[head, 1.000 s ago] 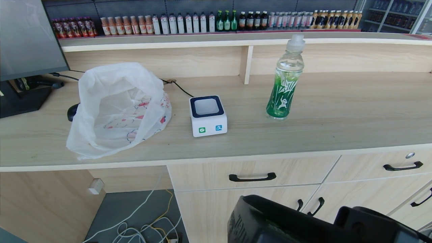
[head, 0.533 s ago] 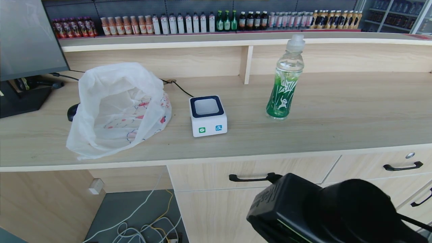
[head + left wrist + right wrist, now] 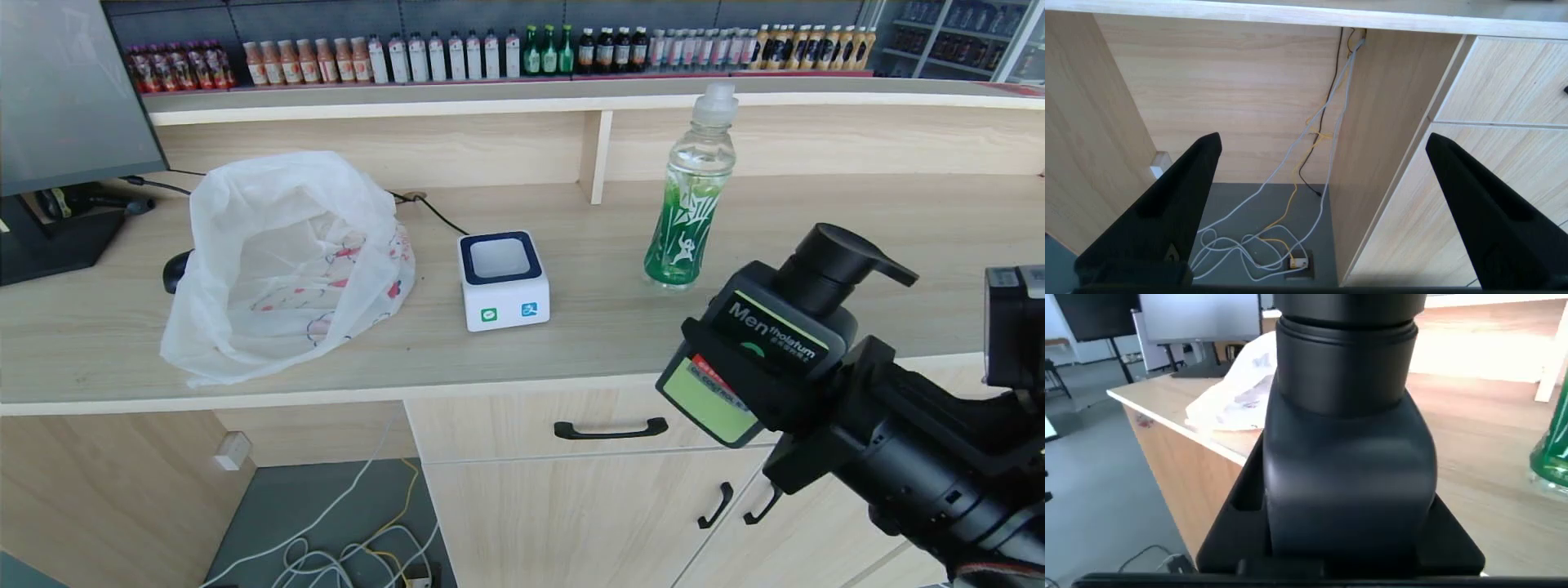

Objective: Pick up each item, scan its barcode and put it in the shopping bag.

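Black and blocky, the pump bottle (image 3: 763,347) is clamped firmly in the right hand (image 3: 816,408). It is held in the air just off the tabletop's (image 3: 571,351) front edge, toward the right end, with its pump head tilted away.

The step in hand looks like the scan. The bottle should travel over the front edge and hover above the window of the scanner (image 3: 502,278), barcode turned down to face it. Where the barcode sits cannot be told, so a slow roll of the wrist over the window seems wise. Pass in front of the green drink bottle (image 3: 690,204), which is tall and could tip.

The pale wood tabletop carries a dark monitor (image 3: 65,90) at its back left corner. The white shopping bag (image 3: 286,261) sits near the left end, mouth open toward the front. The green drink bottle stands upright right of the middle, and the small white scanner sits at the middle. Behind, a long shelf (image 3: 490,86) holds rows of drinks. The left hand (image 3: 1327,220) hangs below the tabletop, fingers wide apart and empty, facing loose cables (image 3: 1266,245) on the floor.
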You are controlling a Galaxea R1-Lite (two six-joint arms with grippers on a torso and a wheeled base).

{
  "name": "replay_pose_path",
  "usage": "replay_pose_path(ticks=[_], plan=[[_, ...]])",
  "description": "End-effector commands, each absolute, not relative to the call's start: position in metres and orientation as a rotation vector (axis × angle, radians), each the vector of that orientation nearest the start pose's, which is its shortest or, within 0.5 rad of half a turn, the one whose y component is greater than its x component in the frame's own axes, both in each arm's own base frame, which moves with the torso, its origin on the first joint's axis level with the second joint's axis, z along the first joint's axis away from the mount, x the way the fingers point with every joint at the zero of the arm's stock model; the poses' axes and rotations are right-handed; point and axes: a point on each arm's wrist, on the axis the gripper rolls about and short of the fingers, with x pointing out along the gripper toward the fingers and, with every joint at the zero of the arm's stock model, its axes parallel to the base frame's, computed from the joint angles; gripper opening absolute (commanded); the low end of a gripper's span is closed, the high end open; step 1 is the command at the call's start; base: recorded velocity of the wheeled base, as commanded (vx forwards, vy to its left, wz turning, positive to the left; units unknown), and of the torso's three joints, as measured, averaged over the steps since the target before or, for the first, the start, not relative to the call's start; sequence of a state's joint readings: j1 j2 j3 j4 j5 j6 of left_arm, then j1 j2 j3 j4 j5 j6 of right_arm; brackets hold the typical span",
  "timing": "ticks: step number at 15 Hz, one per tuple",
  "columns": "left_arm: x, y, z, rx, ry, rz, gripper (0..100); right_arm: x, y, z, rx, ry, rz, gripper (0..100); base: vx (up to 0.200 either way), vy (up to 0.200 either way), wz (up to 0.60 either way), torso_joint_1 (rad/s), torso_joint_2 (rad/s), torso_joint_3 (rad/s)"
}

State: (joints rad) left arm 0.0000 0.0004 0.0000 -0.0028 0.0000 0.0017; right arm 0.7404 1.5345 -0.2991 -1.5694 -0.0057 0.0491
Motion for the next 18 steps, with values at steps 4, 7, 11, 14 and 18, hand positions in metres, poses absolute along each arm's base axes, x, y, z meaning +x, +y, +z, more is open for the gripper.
replay_pose_path(ticks=[4, 7, 11, 14, 18], plan=[[-0.023, 0.0, 0.076, 0.002, -0.003, 0.0, 100, 0.247, 0.122, 0.207, 0.236, -0.367, 0.489, 0, 0.0, 0.0, 0.0, 0.0, 0.0, 0.0], [-0.023, 0.0, 0.076, 0.002, -0.003, 0.0, 100, 0.251, 0.123, 0.214, 0.252, -0.393, 0.491, 0, 0.0, 0.0, 0.0, 0.0, 0.0, 0.0], [-0.023, 0.0, 0.076, 0.002, -0.003, 0.0, 100, 0.261, 0.112, 0.218, 0.238, -0.418, 0.443, 0, 0.0, 0.0, 0.0, 0.0, 0.0, 0.0], [-0.023, 0.0, 0.076, 0.002, -0.003, 0.0, 100, 0.27, 0.105, 0.216, 0.185, -0.426, 0.402, 0, 0.0, 0.0, 0.0, 0.0, 0.0, 0.0], [-0.023, 0.0, 0.076, 0.002, -0.003, 0.0, 100, 0.27, 0.103, 0.211, 0.042, -0.435, 0.366, 0, 0.0, 0.0, 0.0, 0.0, 0.0, 0.0]])
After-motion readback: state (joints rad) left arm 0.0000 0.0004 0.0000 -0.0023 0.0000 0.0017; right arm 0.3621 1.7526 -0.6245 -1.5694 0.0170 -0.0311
